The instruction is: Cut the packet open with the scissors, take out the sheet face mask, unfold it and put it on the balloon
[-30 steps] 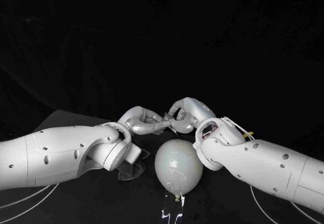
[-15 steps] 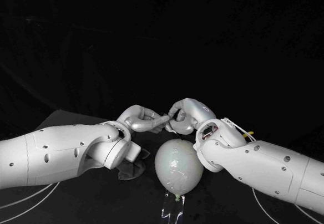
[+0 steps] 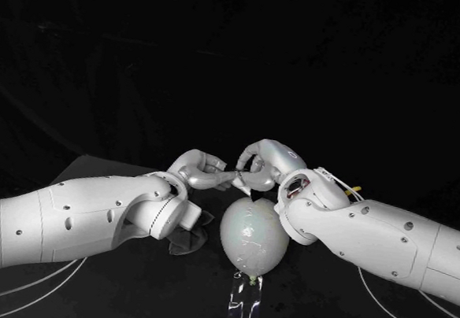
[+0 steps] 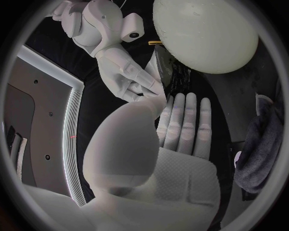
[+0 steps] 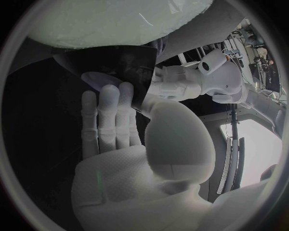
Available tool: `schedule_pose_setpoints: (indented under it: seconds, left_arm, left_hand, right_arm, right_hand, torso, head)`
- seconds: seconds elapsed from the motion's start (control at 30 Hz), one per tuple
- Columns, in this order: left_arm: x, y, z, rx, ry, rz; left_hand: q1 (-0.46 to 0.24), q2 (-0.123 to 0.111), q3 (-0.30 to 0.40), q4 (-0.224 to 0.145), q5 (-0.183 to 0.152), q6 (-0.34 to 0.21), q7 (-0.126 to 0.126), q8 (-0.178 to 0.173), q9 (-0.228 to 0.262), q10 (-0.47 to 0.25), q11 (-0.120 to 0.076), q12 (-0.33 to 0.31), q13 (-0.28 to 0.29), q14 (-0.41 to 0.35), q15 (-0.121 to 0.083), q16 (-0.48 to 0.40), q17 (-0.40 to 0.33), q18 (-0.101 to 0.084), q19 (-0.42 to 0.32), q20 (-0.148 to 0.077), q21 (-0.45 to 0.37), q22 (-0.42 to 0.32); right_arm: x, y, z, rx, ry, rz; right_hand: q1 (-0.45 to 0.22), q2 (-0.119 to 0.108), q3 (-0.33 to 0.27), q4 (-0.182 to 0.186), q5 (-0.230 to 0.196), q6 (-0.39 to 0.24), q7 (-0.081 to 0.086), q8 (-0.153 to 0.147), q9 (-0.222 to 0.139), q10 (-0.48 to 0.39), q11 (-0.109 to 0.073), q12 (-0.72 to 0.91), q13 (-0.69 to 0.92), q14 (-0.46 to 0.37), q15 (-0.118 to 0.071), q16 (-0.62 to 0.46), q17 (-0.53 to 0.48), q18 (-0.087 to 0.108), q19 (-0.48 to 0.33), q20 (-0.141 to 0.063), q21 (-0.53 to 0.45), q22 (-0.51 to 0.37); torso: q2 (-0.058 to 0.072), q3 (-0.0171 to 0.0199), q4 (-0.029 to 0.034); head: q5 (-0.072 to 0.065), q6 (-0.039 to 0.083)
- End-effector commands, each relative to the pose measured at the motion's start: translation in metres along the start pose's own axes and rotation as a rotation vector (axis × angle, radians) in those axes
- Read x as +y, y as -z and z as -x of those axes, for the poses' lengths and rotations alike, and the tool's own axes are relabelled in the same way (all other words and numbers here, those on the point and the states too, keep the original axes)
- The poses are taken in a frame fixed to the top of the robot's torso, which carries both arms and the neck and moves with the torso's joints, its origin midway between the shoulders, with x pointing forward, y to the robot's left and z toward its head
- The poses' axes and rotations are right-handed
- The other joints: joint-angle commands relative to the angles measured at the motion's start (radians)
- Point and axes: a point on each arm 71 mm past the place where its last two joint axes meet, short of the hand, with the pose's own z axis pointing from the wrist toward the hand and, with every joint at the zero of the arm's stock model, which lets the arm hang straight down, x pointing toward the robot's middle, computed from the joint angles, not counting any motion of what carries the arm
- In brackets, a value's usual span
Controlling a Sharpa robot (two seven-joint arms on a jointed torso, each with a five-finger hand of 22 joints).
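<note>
A pale balloon (image 3: 252,237) stands upright at the table's middle, its knot toward me. Just above its far end my left hand (image 3: 203,173) and right hand (image 3: 262,163) meet fingertip to fingertip. Between them is a dark glossy sheet mask (image 5: 111,65), seen close to the balloon (image 5: 108,21) in the right wrist view. My right hand (image 5: 120,144) pinches it between thumb and fingers, and my left hand (image 5: 175,86) grips its other edge. From the left wrist, the sheet (image 4: 164,65) hangs past my left hand (image 4: 175,139), beside the balloon (image 4: 204,33).
A dark crumpled wrapper or cloth (image 3: 187,241) lies under my left wrist; it is the grey heap (image 4: 259,144) in the left wrist view. A thin shiny strip (image 3: 243,308) runs from the balloon's knot toward the table's front. Both forearms flank the balloon closely.
My left hand's fingers have edged a little toward the right hand. The balloon and both forearms have stayed nearly where they were.
</note>
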Motion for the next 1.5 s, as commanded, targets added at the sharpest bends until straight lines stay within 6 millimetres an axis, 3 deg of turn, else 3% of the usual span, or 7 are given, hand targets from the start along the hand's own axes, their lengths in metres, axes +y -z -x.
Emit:
schedule_pose_setpoints:
  seconds: [0.03, 0.43, 0.53, 0.73, 0.87, 1.27, 1.5]
  left_arm:
    - [-0.001, -0.001, 0.0, -0.008, -0.008, 0.001]
    - [-0.002, -0.001, 0.0, -0.012, 0.007, -0.014]
    - [-0.003, 0.0, 0.001, -0.018, 0.014, -0.021]
    - [-0.003, 0.0, 0.003, -0.037, 0.024, -0.025]
    - [-0.002, 0.0, 0.005, -0.057, 0.033, -0.02]
    - [0.0, 0.001, 0.011, -0.102, 0.056, 0.002]
    - [0.001, 0.001, 0.012, -0.113, 0.058, 0.008]
  left_hand:
    - [0.008, -0.001, 0.002, -0.003, -0.001, 0.004, -0.001, 0.004, 0.002, 0.007, 0.0, 0.001, -0.001, 0.007, -0.003, 0.004, 0.001, 0.01, 0.007, -0.002, 0.004, 0.001]
    - [-0.027, 0.029, 0.065, -0.004, -0.001, 0.004, -0.011, 0.026, 0.017, 0.048, -0.011, -0.004, -0.001, 0.039, -0.014, 0.013, 0.003, 0.009, 0.012, -0.008, 0.019, 0.007]
    - [-0.043, 0.027, 0.083, -0.009, -0.001, 0.014, -0.019, 0.039, 0.024, 0.072, -0.019, -0.001, 0.001, 0.058, -0.022, 0.022, 0.007, 0.01, 0.025, -0.013, 0.037, 0.016]
    - [-0.069, 0.012, 0.13, -0.028, 0.0, 0.023, -0.025, 0.053, 0.036, 0.096, -0.027, -0.007, 0.001, 0.062, -0.027, 0.027, 0.011, 0.002, 0.006, -0.016, 0.055, 0.027]
    - [-0.119, -0.034, 0.243, -0.091, -0.003, 0.031, -0.025, 0.062, 0.047, 0.116, -0.028, -0.025, 0.001, 0.063, -0.03, 0.033, 0.014, -0.003, -0.031, -0.019, 0.099, 0.055]
    - [-0.233, -0.055, 0.35, -0.184, 0.005, 0.048, -0.033, 0.07, 0.063, 0.149, -0.036, -0.041, 0.004, 0.071, -0.038, 0.057, 0.024, -0.005, -0.09, -0.021, 0.206, 0.122]
    - [-0.256, -0.055, 0.365, -0.204, 0.013, 0.053, -0.035, 0.071, 0.067, 0.157, -0.038, -0.043, 0.005, 0.071, -0.04, 0.065, 0.027, -0.003, -0.105, -0.021, 0.239, 0.143]
  right_arm:
    - [0.004, 0.001, 0.0, 0.001, -0.005, 0.03]
    - [0.001, 0.001, 0.0, 0.013, -0.014, 0.029]
    - [-0.001, 0.001, 0.0, 0.023, -0.034, 0.025]
    - [-0.005, 0.002, 0.004, 0.025, -0.11, 0.064]
    - [-0.006, 0.008, 0.009, 0.01, -0.145, 0.113]
    - [-0.012, 0.042, 0.029, -0.024, -0.153, 0.242]
    - [0.0, 0.061, 0.035, -0.057, -0.064, 0.343]
  right_hand:
    - [0.003, -0.007, 0.001, -0.002, 0.007, 0.029, 0.029, 0.003, 0.001, 0.006, -0.003, 0.005, 0.001, 0.003, -0.007, 0.005, 0.001, 0.018, -0.005, -0.005, 0.007, 0.002]
    - [-0.004, -0.009, -0.002, 0.002, 0.011, 0.029, 0.03, 0.001, 0.0, 0.004, -0.002, 0.003, 0.001, 0.001, -0.006, 0.005, 0.0, 0.017, -0.008, -0.005, 0.007, 0.004]
    - [-0.045, -0.016, -0.014, 0.042, -0.063, -0.012, 0.036, -0.022, -0.007, -0.038, 0.014, -0.023, -0.006, -0.038, 0.01, -0.014, -0.011, 0.012, -0.036, 0.003, -0.027, -0.01]
    - [-0.101, -0.078, -0.106, 0.14, -0.107, -0.158, 0.13, -0.156, -0.062, -0.201, 0.095, -0.102, -0.033, -0.201, 0.09, -0.071, -0.043, 0.003, -0.116, 0.023, -0.171, -0.088]
    - [-0.058, -0.091, -0.135, 0.143, -0.09, -0.182, 0.149, -0.218, -0.089, -0.228, 0.109, -0.093, -0.032, -0.235, 0.105, -0.051, -0.048, 0.004, -0.116, 0.039, -0.214, -0.112]
    - [-0.003, -0.092, -0.18, 0.143, -0.08, -0.134, 0.137, -0.263, -0.111, -0.175, 0.091, 0.007, 0.018, -0.187, 0.087, 0.056, -0.026, 0.021, -0.061, 0.039, -0.225, -0.117]
    - [0.03, -0.083, -0.224, 0.143, -0.07, -0.064, 0.115, -0.289, -0.127, -0.052, 0.072, 0.506, 0.484, -0.001, 0.063, 0.458, 0.279, 0.021, 0.013, 0.011, -0.174, -0.075]
  torso:
    - [0.0, 0.0, -0.0001]
    - [-0.001, -0.0003, -0.0005]
    - [-0.001, -0.0006, -0.0004]
    - [0.0, -0.0003, 0.0002]
    - [0.0, -0.0002, 0.0006]
    - [-0.001, 0.0007, -0.002]
    - [0.0, 0.0024, -0.0018]
  head:
    - [0.001, -0.001]
    - [0.001, -0.003]
    - [0.002, -0.002]
    - [0.004, 0.003]
    - [0.006, 0.004]
    - [0.02, 0.007]
    - [0.027, 0.009]
